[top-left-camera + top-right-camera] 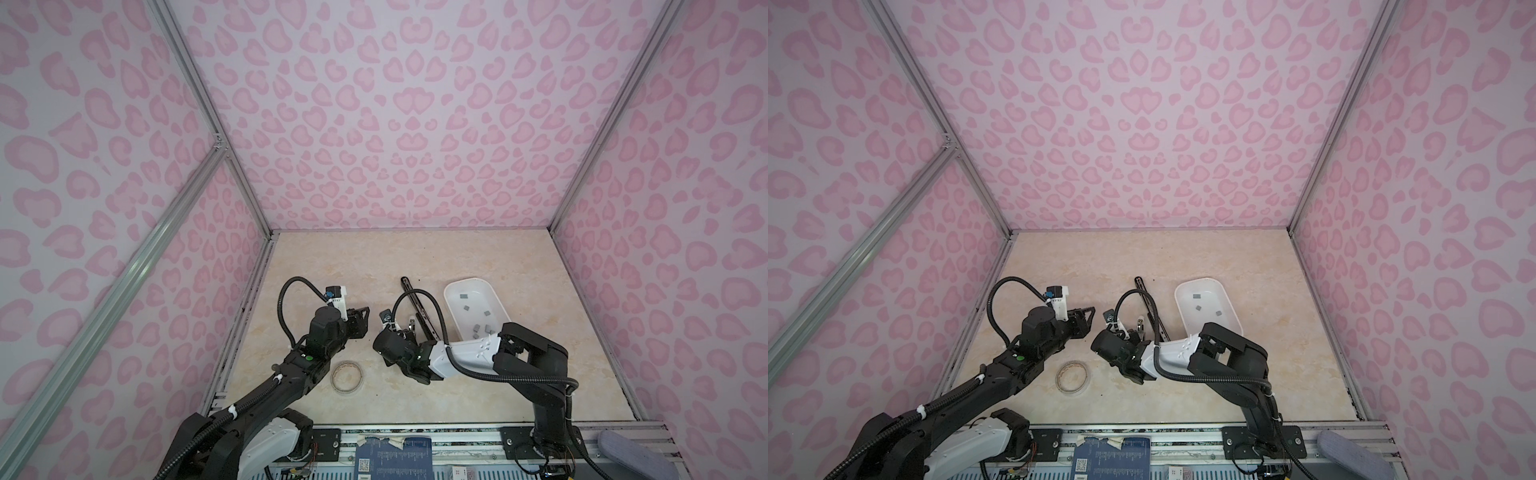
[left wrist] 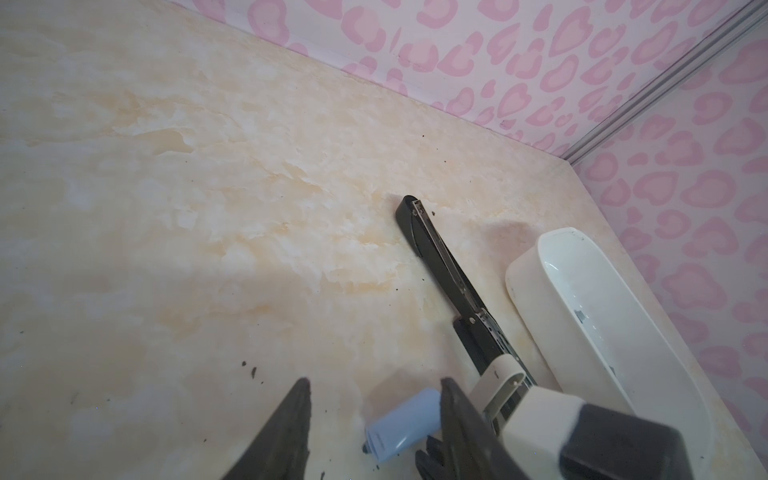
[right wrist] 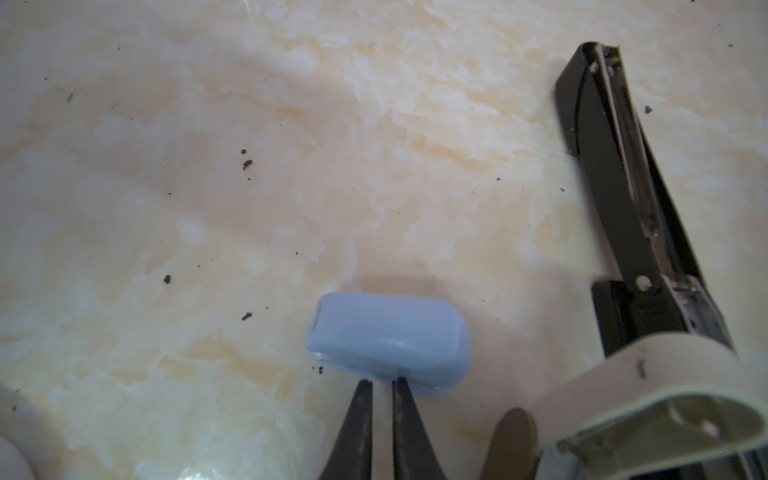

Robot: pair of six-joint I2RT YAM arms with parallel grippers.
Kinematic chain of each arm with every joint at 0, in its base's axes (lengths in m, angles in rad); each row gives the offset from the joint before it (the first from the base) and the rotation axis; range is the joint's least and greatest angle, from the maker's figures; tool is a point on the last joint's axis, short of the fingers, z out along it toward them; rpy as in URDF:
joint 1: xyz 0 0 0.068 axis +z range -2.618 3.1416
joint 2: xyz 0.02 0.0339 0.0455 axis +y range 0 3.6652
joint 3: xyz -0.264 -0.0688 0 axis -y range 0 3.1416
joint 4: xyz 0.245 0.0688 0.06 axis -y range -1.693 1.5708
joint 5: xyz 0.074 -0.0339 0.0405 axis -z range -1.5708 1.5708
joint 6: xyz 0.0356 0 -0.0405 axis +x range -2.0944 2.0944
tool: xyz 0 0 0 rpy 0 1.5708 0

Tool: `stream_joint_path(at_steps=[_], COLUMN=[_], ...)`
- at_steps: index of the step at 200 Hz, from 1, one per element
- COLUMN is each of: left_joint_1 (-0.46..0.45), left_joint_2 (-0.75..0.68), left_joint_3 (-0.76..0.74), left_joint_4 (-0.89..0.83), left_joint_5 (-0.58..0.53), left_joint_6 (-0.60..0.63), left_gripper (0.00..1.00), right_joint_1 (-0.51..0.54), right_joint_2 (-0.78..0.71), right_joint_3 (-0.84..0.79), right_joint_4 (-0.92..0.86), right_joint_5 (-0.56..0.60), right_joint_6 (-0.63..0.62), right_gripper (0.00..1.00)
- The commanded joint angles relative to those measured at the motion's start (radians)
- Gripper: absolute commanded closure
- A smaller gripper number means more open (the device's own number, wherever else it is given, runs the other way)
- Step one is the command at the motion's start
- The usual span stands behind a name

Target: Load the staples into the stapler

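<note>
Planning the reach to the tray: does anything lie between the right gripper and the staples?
Yes. The opened black stapler lies flat between the right gripper and the white tray holding the staples.

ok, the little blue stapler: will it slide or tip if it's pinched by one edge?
The blue stapler looks small, smooth plastic: probably light, apt to skid on the glossy table. Its rounded top may slip from the right pincer, whose tips sit at one edge. Squat, so unlikely to tip.
</note>
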Motion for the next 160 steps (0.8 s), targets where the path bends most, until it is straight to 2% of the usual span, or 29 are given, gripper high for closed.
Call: stream_joint_path(at_steps=[1,26,71,98,127,160], left_joint_1=[0.001,0.001,0.001,-0.004,-0.018,-0.029], left_joint_2=[-0.006,-0.019,-0.057,-0.076,-0.076,-0.080], left_joint_3=[-0.002,-0.003,-0.011,-0.018,-0.018,-0.016], left_joint_4=[0.019,0.016,0.031,0.052,0.076,0.083], left_joint_5=[-0.004,-0.002,0.069,0.137,0.189,0.219], left_joint_6=[0.004,0.006,0.025,0.041,0.051,0.066], left_gripper=[0.48,0.48,0.42,0.36,0.29,0.19], right_joint_1=[0.000,0.013,0.038,0.042,0.042,0.032], right_joint_2=[-0.033,-0.105,-0.275,-0.347,-0.331,-0.228], right_joint_3=[-0.007,-0.037,-0.206,-0.328,-0.378,-0.327], right_joint_4=[-0.007,-0.018,-0.022,-0.005,0.075,0.086], right_joint_5=[0.019,0.037,0.081,0.091,0.028,0.023], right_joint_6=[-0.004,-0.004,0.040,0.076,0.049,0.042], right_gripper=[0.87,0.84,0.68,0.49,0.40,0.39])
